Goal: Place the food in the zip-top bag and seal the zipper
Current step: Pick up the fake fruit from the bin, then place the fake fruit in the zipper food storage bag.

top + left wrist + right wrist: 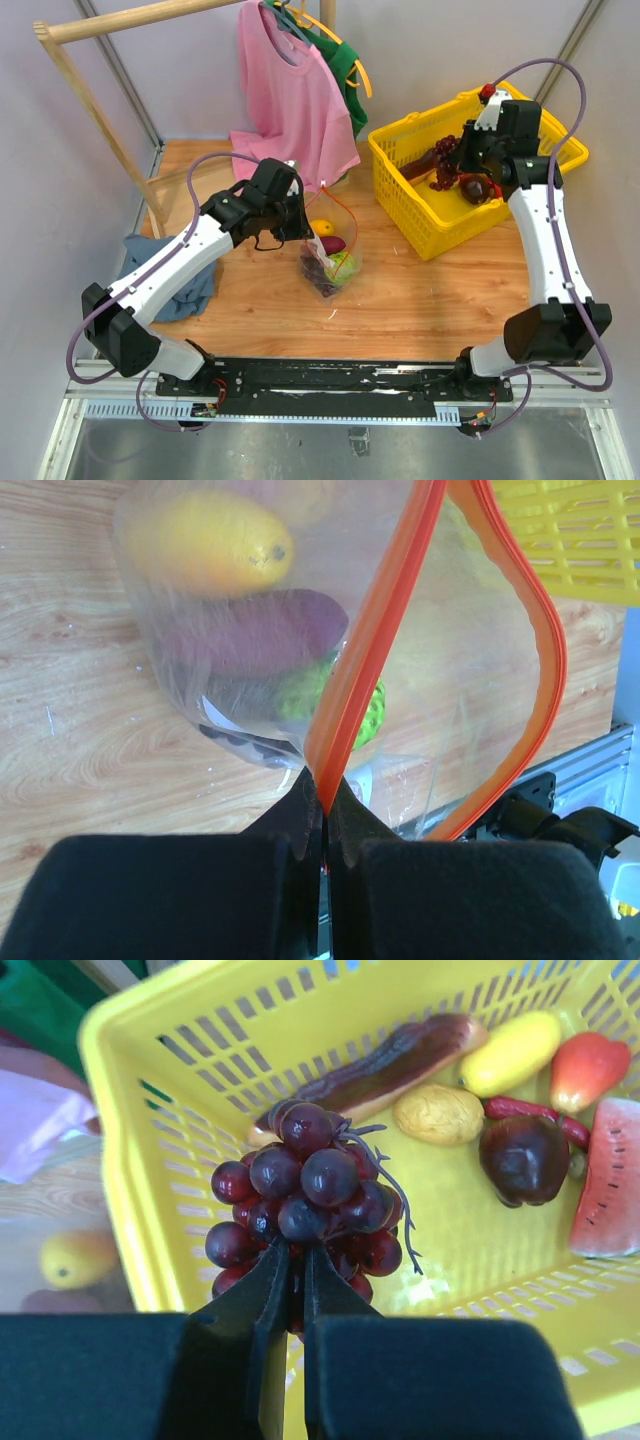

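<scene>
Top external view: on the worktop (420,300), the yellow basket (405,215) holds a watermelon slice (608,1175), a dark red fruit (524,1158) and a long yellow fruit (515,1052). Over it, the right claw (298,1278) is clamped on the grape bunch (300,1185). The smaller zip-top bag (335,270) stands open mid-worktop, containing an orange-yellow fruit (210,542), a purple piece (255,630) and a green piece (350,700). The left claw (322,798) is pinched tight on its zipper (375,650).

Gripper (297,1290) clamped on grapes (305,1195)
</scene>
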